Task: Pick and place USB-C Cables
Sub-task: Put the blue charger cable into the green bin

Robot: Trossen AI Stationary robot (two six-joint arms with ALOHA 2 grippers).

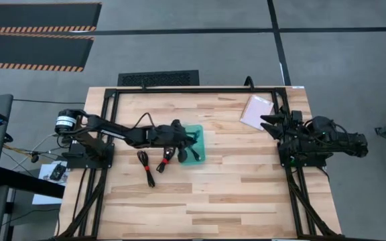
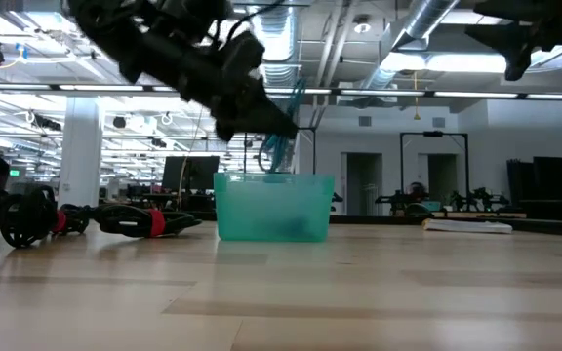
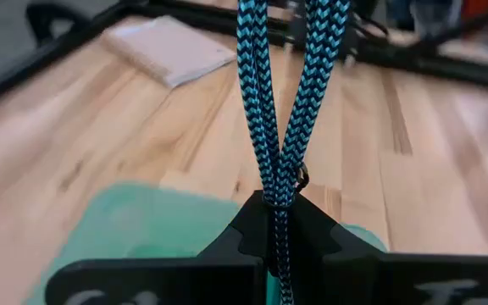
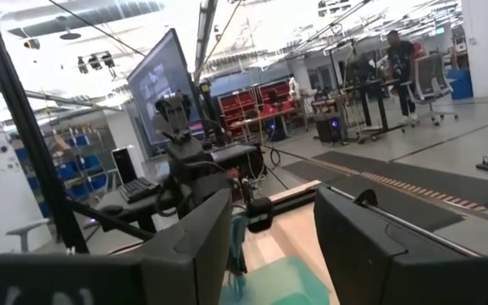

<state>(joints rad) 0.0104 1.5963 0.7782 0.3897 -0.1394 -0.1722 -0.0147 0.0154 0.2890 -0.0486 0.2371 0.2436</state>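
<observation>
On the wooden surface (image 1: 233,194), in the high view, two black USB-C cables lie at about seven o'clock from the tray: one bundled black cable (image 1: 145,168) farthest left, then a bundled black cable with a red tie (image 1: 165,159) just beside the tray's left edge. The left end effector (image 1: 190,138) hangs over the translucent teal tray (image 1: 199,158), its fingers pressed together and pinching the teal-blue braided cable (image 3: 276,127), which dangles doubled into the tray's opening in the low view. At two o'clock from the tray, a pale flat packet (image 1: 256,112) rests near the surface's far edge. The right end effector (image 1: 268,124) waits at three o'clock by the right edge, fingers spread and holding nothing.
</observation>
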